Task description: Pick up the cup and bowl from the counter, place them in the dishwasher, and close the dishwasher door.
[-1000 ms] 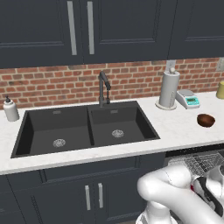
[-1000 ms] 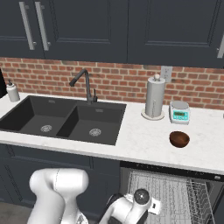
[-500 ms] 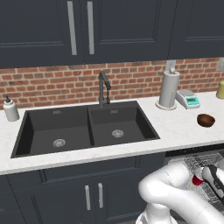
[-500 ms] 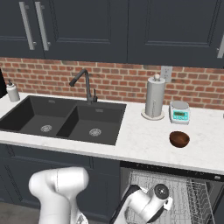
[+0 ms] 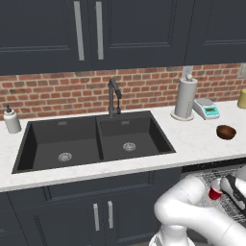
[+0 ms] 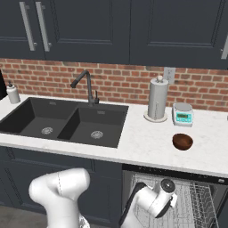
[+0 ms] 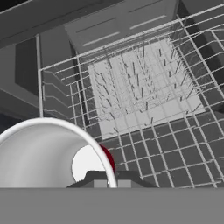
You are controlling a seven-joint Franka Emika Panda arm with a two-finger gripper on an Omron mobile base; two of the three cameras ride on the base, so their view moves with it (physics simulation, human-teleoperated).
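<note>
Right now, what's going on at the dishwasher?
The gripper is shut on the red cup and holds it low over the wire rack of the open dishwasher. The cup's white inside faces the hand camera. The brown bowl sits on the counter, near the scale and paper-towel roll.

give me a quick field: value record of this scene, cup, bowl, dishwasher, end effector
cup: red cup, held by the end effector above the dishwasher rack; white inside and white rim fill the lower left of the hand view
bowl: dark-brown bowl on the counter, right of the sink, in front of the kitchen scale
dishwasher: door open, wire rack pulled out, nothing seen in the rack
end effector: shut on the cup, low over the rack
paper-towel roll: upright, left of the scale
</note>
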